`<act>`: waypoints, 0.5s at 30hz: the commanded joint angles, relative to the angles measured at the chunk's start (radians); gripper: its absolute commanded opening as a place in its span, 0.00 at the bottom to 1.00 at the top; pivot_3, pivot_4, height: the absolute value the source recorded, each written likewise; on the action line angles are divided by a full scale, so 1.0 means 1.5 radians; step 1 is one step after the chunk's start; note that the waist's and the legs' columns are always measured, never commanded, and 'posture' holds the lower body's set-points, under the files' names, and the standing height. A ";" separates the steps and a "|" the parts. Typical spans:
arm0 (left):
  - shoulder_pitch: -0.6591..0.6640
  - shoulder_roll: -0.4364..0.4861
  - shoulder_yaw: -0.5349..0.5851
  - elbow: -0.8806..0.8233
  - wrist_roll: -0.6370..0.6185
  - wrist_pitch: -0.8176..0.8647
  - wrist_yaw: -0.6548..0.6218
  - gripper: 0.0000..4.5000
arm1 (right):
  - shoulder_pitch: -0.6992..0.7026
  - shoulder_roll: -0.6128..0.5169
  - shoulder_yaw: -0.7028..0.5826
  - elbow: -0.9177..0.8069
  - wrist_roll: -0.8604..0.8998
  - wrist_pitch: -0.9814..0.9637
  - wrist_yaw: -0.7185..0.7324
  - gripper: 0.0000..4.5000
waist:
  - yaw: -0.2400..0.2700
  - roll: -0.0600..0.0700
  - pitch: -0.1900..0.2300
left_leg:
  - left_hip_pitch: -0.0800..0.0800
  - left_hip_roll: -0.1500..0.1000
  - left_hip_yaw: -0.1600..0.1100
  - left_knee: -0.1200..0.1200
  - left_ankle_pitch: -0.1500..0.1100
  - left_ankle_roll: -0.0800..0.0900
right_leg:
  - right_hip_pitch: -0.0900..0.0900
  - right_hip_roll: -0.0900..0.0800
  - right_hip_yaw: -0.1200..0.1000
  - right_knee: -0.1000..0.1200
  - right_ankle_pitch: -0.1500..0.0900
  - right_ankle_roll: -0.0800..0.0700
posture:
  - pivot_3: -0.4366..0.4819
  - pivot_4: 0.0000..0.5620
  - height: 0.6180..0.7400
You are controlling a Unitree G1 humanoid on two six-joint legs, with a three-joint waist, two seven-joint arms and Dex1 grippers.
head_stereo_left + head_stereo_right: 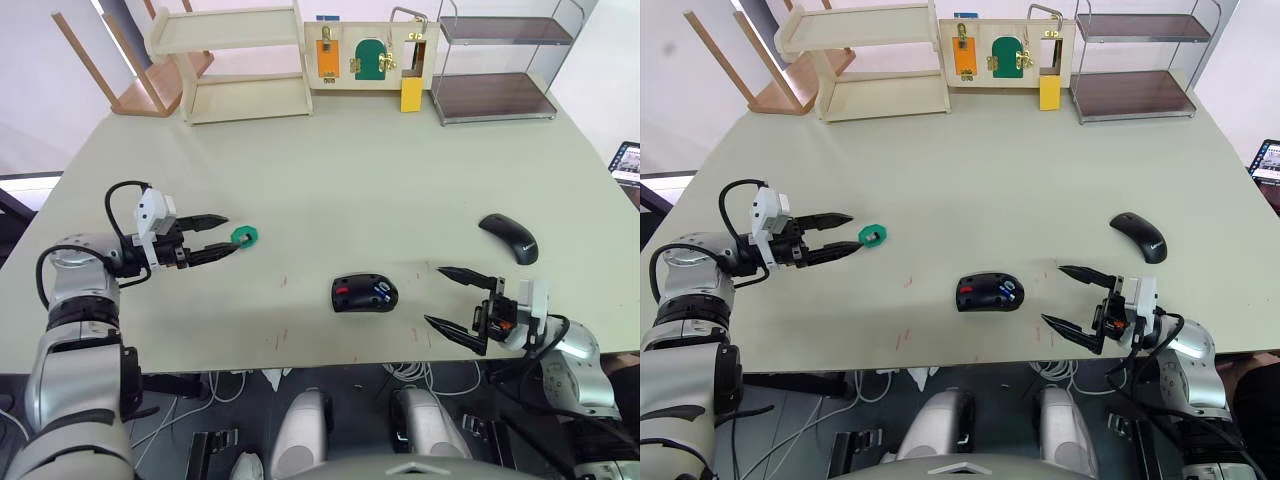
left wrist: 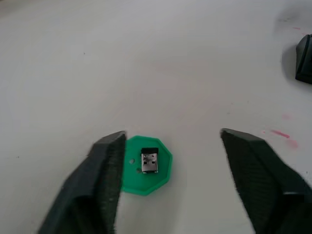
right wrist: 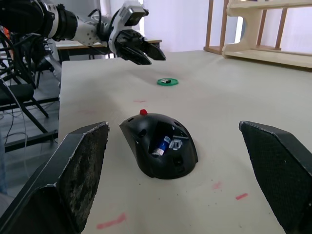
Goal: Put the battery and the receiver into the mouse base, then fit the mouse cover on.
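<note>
The mouse base [image 1: 364,293] sits near the table's front middle, its red patch toward my left. The blue battery [image 3: 160,146] lies in its hollow compartment. Lying on a flat green disc [image 2: 146,178], the receiver [image 2: 149,162] is a tiny dark stub. My left gripper [image 1: 230,233] is open, its fingertips [image 2: 109,151] just short of the disc and spread to either side of it. The mouse cover [image 1: 508,238] lies apart on the right. My right gripper [image 1: 434,295] is open wide and empty, a short way right of the base and pointing at it.
Along the far edge stand a wooden shelf [image 1: 240,62], a board with latches [image 1: 365,55] and a wire rack [image 1: 495,65]. A wooden chair frame [image 1: 140,85] leans at the far left corner. My right gripper hovers near the table's front edge.
</note>
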 commanded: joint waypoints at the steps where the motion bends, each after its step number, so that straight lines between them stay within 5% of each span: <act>1: -0.018 0.001 0.001 0.017 0.015 -0.017 0.010 0.43 | 0.010 0.003 -0.003 -0.023 0.004 -0.017 -0.006 1.00 | 0.000 0.000 0.000 | 0.000 0.000 0.000 0.000 0.000 0.000 | 0.000 0.000 0.000 0.000 0.000 0.000 | 0.48 0.27 1.00; 15: -0.044 -0.003 0.007 0.057 0.047 -0.017 0.017 0.43 | 0.031 0.010 0.014 -0.048 -0.004 -0.025 -0.027 1.00 | 0.000 0.000 0.000 | 0.000 0.000 0.000 0.000 0.000 0.000 | 0.000 0.000 0.000 0.000 0.000 0.000 | 0.48 0.27 1.00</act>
